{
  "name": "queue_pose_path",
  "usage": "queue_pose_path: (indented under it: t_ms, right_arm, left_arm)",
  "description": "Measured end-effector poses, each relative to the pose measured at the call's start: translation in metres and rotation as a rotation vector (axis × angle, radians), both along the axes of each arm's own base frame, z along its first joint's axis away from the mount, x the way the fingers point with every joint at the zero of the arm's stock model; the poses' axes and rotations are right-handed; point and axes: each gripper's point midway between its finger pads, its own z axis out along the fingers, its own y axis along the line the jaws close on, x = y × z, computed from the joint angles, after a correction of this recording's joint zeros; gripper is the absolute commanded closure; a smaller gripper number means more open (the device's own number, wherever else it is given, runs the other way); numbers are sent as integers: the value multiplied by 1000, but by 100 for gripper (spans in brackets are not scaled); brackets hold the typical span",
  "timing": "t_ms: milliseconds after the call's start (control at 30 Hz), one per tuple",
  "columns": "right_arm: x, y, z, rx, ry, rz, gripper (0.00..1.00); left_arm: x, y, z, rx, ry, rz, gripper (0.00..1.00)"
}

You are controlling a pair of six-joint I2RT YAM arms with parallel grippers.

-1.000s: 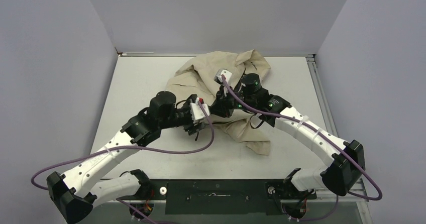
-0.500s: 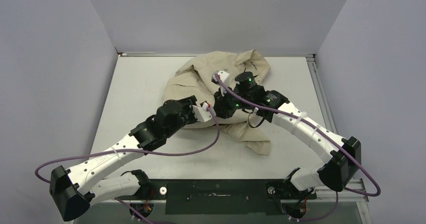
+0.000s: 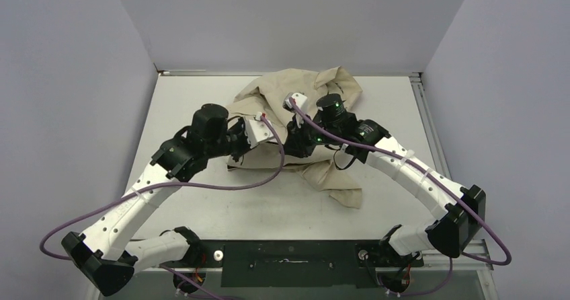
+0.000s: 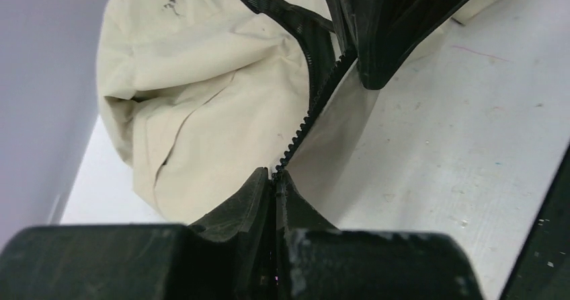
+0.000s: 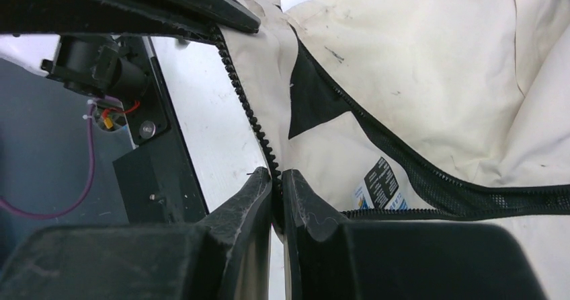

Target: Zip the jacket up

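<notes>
The beige jacket [image 3: 296, 91] lies crumpled at the back middle of the table. My two grippers meet over its near side and hold one black zipper edge between them. In the left wrist view my left gripper [image 4: 275, 176] is shut on the toothed zipper edge [image 4: 302, 125], which runs taut up to the right gripper's fingers [image 4: 376, 38]. My right gripper [image 5: 276, 174] is shut on the same row of teeth [image 5: 245, 105], beside the black lining [image 5: 316, 98] and a small blue-white label [image 5: 380, 185]. From above, the left gripper [image 3: 272, 151] and right gripper [image 3: 290, 148] sit close together.
The white table [image 3: 195, 111] has grey walls on three sides and a metal rail [image 3: 427, 125] along its right edge. Purple cables loop off both arms. A black base plate [image 3: 289, 254] spans the near edge between the arm bases.
My left arm has swung up and back to the left, and its jaws have closed on the zipper edge. The right gripper has stayed shut and almost in place.
</notes>
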Motion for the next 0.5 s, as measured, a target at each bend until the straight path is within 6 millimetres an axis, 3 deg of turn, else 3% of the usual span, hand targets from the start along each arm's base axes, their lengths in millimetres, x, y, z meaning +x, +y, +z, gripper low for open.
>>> queue_pose_path:
  t_ms: [100,133,167,233,367,467,500]
  right_arm:
    - [1,-1,8,46,-13,24,93]
    - [3,-3,12,73,-21,29,88]
    - [4,-5,17,108,-31,39,81]
    - [1,-9,21,160,-36,55,51]
    - [-17,-18,15,268,-13,89,33]
    - [-27,-21,8,342,7,123,10]
    - [-28,-23,6,362,4,127,7]
  left_arm:
    - [-3,1,2,-32,111,-35,100]
    - [-5,0,4,-52,141,-51,100]
    - [-9,-3,7,-82,172,-75,100]
    - [-17,-9,11,-131,215,-112,100]
    - [-31,-15,15,-238,299,-123,100]
    - [-42,-21,12,-323,372,-128,100]
    - [-45,-24,12,-351,399,-128,100]
